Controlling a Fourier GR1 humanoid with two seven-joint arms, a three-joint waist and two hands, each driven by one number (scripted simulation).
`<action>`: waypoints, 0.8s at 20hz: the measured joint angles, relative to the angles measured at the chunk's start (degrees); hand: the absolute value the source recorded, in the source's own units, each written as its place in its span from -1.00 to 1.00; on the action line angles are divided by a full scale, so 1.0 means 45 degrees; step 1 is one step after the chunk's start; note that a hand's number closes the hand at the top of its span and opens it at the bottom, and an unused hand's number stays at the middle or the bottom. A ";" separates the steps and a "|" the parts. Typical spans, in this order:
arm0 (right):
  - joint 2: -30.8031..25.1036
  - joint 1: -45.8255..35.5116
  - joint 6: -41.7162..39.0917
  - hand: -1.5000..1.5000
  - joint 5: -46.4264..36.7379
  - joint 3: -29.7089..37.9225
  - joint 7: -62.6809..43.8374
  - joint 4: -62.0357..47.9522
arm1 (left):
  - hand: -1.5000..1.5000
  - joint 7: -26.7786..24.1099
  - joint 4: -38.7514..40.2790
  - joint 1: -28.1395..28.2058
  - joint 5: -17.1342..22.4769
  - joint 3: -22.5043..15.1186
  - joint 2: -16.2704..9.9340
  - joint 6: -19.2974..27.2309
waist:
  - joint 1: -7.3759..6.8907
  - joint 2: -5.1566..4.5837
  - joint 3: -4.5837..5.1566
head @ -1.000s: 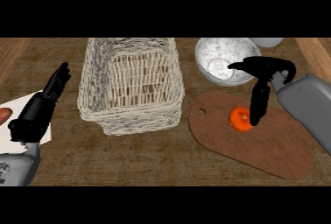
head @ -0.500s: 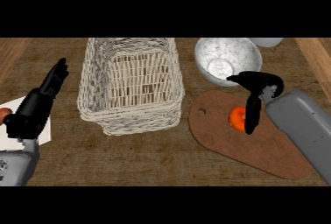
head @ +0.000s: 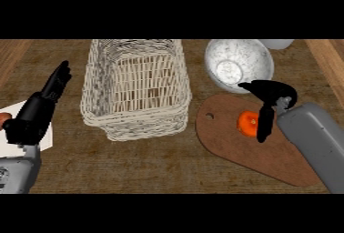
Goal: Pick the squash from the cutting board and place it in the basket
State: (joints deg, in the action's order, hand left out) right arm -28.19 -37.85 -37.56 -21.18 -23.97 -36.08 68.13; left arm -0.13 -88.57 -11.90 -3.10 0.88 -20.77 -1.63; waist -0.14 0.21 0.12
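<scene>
— Head view: where's the squash?
— The orange squash point(head: 248, 124) lies on the wooden cutting board point(head: 235, 150), right of the wicker basket point(head: 136, 86).
— The right hand?
— The right hand point(head: 270, 95) hangs over it, fingers point(head: 264, 127) pointing down beside the squash, not touching it, not clasping it.
— The left?
— The left hand point(head: 42, 109) rests open at the left edge, holding nothing.

**No Readable Text**

Nothing legible appeared anywhere in the head view. No words, labels, brand marks, numbers or signs could be read on the things on the counter, on the counter itself, or on the robot's forearms and hands.
</scene>
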 measured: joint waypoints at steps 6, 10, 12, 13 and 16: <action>0.0637 0.0793 0.0360 -1.00 -0.1149 0.0457 0.0351 0.0039 | 0.00 -0.0158 0.0110 0.0027 -0.0345 0.0186 0.0347 -0.0071 | 0.0009 -0.0020 -0.0008; 0.1132 0.1076 0.0507 -1.00 -0.1782 0.0773 0.0547 -0.0070 | 0.00 -0.0673 0.0567 0.0025 -0.0425 0.0469 0.0429 -0.0311 | 0.0012 -0.0032 -0.0012; 0.1217 0.1247 0.0631 -1.00 -0.2165 0.0952 0.0977 -0.0336 | 0.00 -0.0545 0.0332 0.0126 -0.0504 0.0544 0.0468 -0.0370 | -0.0006 -0.0040 -0.0018; 0.1344 0.1265 0.0521 -1.00 -0.2288 0.1053 0.0956 -0.0315 | 0.00 -0.0442 0.0236 0.0115 -0.0599 0.0514 0.0552 -0.0361 | -0.0004 -0.0042 -0.0022; 0.1510 0.1498 0.0582 -1.00 -0.2804 0.1208 0.1318 -0.0610 | 0.00 -0.0312 0.0220 0.0001 -0.0648 0.0650 0.0594 -0.0521 | -0.0007 -0.0043 -0.0022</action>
State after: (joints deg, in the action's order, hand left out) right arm -21.39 -31.10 -34.94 -33.80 -18.53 -30.14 65.39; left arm -1.54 -87.58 -11.90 -6.02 3.80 -18.10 -3.97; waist -0.17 0.02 0.02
